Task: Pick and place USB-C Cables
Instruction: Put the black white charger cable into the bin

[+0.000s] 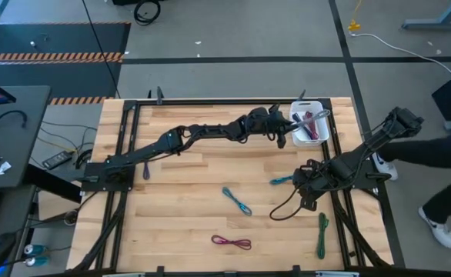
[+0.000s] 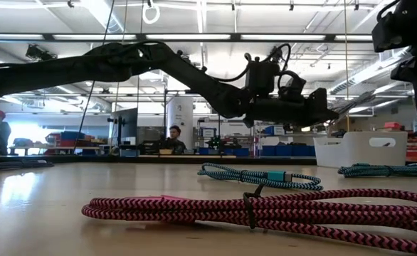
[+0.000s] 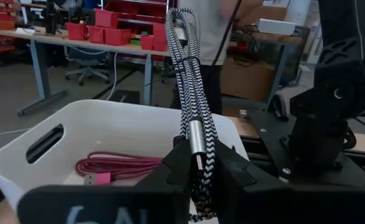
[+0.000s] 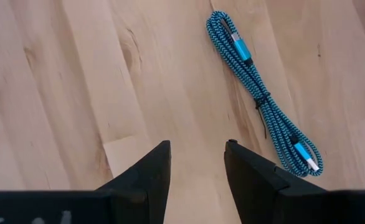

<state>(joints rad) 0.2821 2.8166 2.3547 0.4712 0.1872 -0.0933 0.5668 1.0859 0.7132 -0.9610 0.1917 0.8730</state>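
My left gripper (image 3: 198,158) reaches out over the white bin (image 1: 322,137) at the table's far right and is shut on the grey black-and-white braided cable (image 3: 185,74). A maroon cable (image 3: 117,167) lies on the bin's floor. My right gripper (image 4: 198,149) hovers open above the wood, close to the teal cable (image 4: 260,93), which lies flat near the right side (image 1: 281,181). Also flat on the table are the light blue cable (image 1: 237,201), the magenta cable (image 1: 232,242), the green cable (image 1: 322,235) and the purple cable (image 1: 146,169). My left gripper pinches the grey cable's folded bundle between its two fingers, beside a silver plug (image 3: 195,140), several strands together. The fingers come roughly level from the table's left. The bundle juts out past the fingertips (image 2: 351,105), lifted clear above the bin.
A black frame borders the table's left, far and right sides (image 1: 125,146). The right arm's own black cord (image 1: 283,208) loops above the wood. In the low view the magenta cable (image 2: 265,213) lies nearest the camera. A person stands at the table's right (image 1: 449,192).
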